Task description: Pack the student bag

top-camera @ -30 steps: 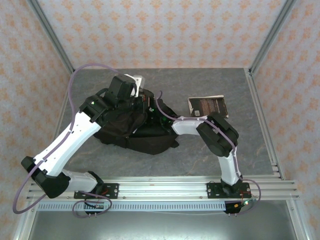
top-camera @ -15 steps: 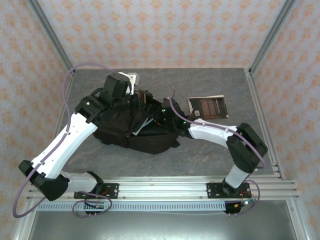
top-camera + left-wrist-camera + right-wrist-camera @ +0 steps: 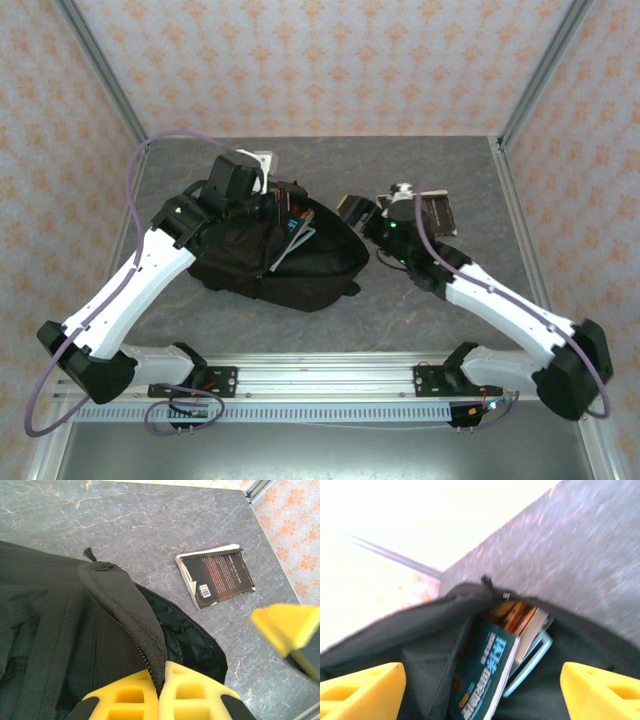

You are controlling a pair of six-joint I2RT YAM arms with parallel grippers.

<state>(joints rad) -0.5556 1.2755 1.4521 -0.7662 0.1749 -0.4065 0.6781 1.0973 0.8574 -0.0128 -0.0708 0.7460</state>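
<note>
The student bag, a big black backpack, lies left of the table's middle with its mouth held open. My left gripper is shut on the bag's zipper edge, lifting that flap. Inside the bag stand a teal book, an orange-brown book and a light-blue flat thing. My right gripper hovers just right of the bag's mouth, open, with nothing between its yellow fingers. One of those fingers also shows in the left wrist view.
A dark paperback lies flat on the grey table right of the bag; from above the right arm partly covers this book. A small white part of the left gripper's mount shows from above. Metal frame posts bound the table.
The right gripper has pulled out of the bag's mouth and swung right, opening, with its arm stretched out. The teal book now shows in the bag. The left gripper holds still.
</note>
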